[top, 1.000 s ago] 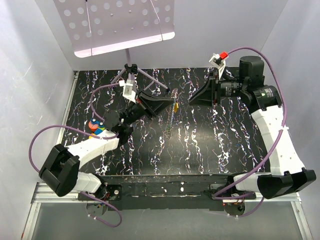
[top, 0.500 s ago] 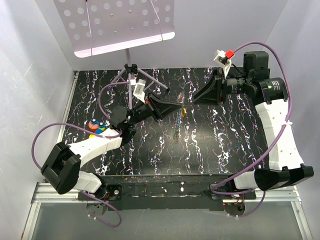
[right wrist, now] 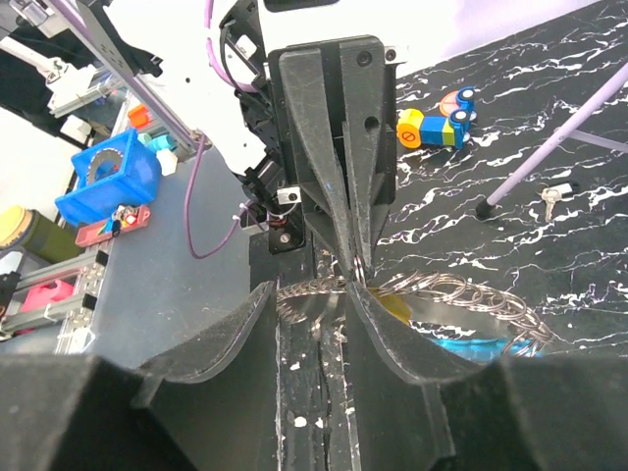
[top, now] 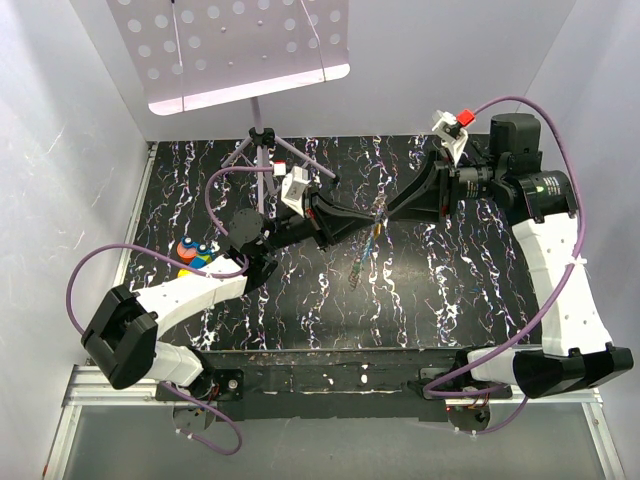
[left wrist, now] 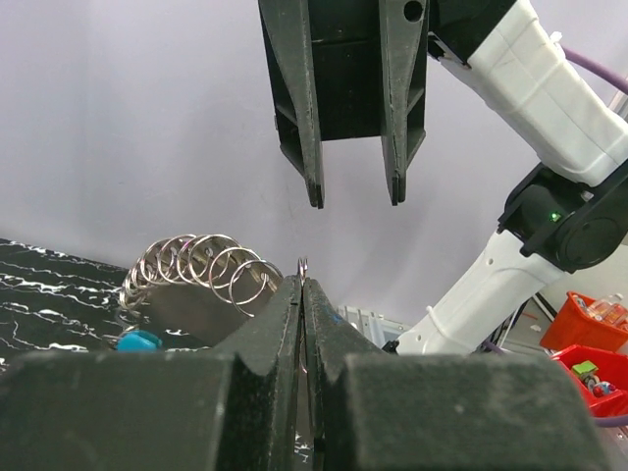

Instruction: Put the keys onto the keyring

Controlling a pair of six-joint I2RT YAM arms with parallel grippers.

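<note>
So the big change in the last second: the two arms have closed the gap. A second ago the right jaws were sitting well off to the right of the left ones. Now, in the top view, the two tips are basically nose to nose over the middle of the counter [top: 300, 300]. The left arm has also swung to the right, carrying its load with it.

The left jaws are pressed together on the thin keyring [left wrist: 302, 266], and only a sliver of wire pokes out above the tips. A chain of rings [left wrist: 201, 272] trails off it and hangs down toward the counter. The blue key [left wrist: 137, 340] shows next to that chain, and the yellow key [right wrist: 392, 306] sits just below the pinched ring in the right wrist view. I honestly can't tell whether either one is actually threaded on yet or just tangled in the bundle.

The right jaws are apart, about halfway, with nothing in them – they're a little off to one side of the pinched ring, and the left tips point at one finger, not into the gap.

My read is that this is the handoff or two-handed bit: the left holds the ring steady and the right is about to pinch something. It's fiddly stuff, and a small miss would just knock the ring sideways.
</note>
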